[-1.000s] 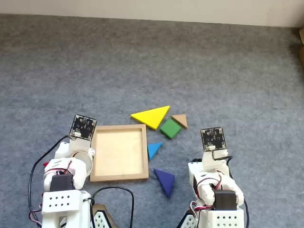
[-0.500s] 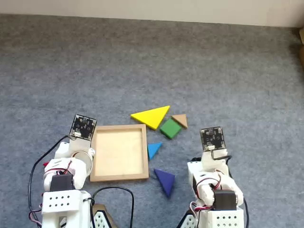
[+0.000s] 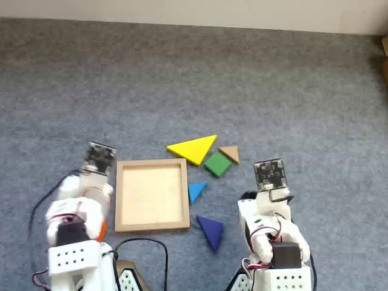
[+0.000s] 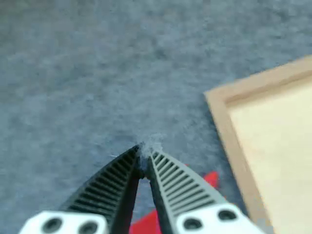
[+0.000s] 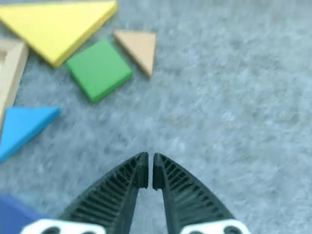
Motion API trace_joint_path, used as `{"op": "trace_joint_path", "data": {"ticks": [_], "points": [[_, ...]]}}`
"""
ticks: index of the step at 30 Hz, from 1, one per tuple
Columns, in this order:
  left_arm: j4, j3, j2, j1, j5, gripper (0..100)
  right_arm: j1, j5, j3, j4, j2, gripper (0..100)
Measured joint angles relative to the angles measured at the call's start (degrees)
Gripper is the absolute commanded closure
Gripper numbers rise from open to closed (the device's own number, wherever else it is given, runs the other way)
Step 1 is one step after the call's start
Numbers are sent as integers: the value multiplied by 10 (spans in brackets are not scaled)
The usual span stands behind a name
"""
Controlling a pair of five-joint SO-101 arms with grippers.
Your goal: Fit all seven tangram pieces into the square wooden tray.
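The square wooden tray (image 3: pixel 151 163) lies bare between my two arms. Right of it sit a yellow triangle (image 3: pixel 193 148), a green square (image 3: pixel 217 163), a tan triangle (image 3: pixel 230 153), a light blue triangle (image 3: pixel 196 191) and a dark blue triangle (image 3: pixel 211 230). My left gripper (image 4: pixel 145 157) is shut on nothing, low over the carpet just off the tray's corner (image 4: pixel 219 105). A flat red shape (image 4: pixel 210 179) shows beneath its fingers. My right gripper (image 5: pixel 146 169) is shut and empty, on bare carpet short of the green square (image 5: pixel 99 69) and tan triangle (image 5: pixel 139 46).
Grey carpet covers the whole table, with open room beyond the pieces. The left arm (image 3: pixel 90 182) stands left of the tray, the right arm (image 3: pixel 270 179) right of the blue triangles. A black cable (image 3: pixel 145 242) loops near the tray's front edge.
The left arm has swung to the left, a little away from the tray. The right arm has shifted very slightly. No piece has moved.
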State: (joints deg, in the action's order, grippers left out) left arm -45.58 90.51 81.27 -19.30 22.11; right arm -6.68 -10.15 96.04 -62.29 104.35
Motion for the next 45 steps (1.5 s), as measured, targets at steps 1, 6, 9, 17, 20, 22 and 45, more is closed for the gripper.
{"op": "trace_joint_path", "data": {"ticks": [1, 6, 9, 17, 20, 22, 45], "points": [[0, -21, 0, -24, 20, 979, 5, 0, 0, 12, 0, 965], [-28, -131, 0, -115, 105, 934, 9, 0, 0, 26, 0, 965], [-102, -192, 0, -138, 159, 876, 11, 0, 0, 17, 0, 965], [-298, -277, 0, -151, 267, 801, 11, -1, 0, 4, 0, 965], [-328, -286, -14, -152, 286, 749, 11, -3, 0, 4, 0, 965], [-345, -302, -59, -156, 288, 710, 11, -3, 0, 4, 0, 965], [-218, -407, -697, -156, 411, 689, 12, -3, 0, 3, 0, 965]]}}
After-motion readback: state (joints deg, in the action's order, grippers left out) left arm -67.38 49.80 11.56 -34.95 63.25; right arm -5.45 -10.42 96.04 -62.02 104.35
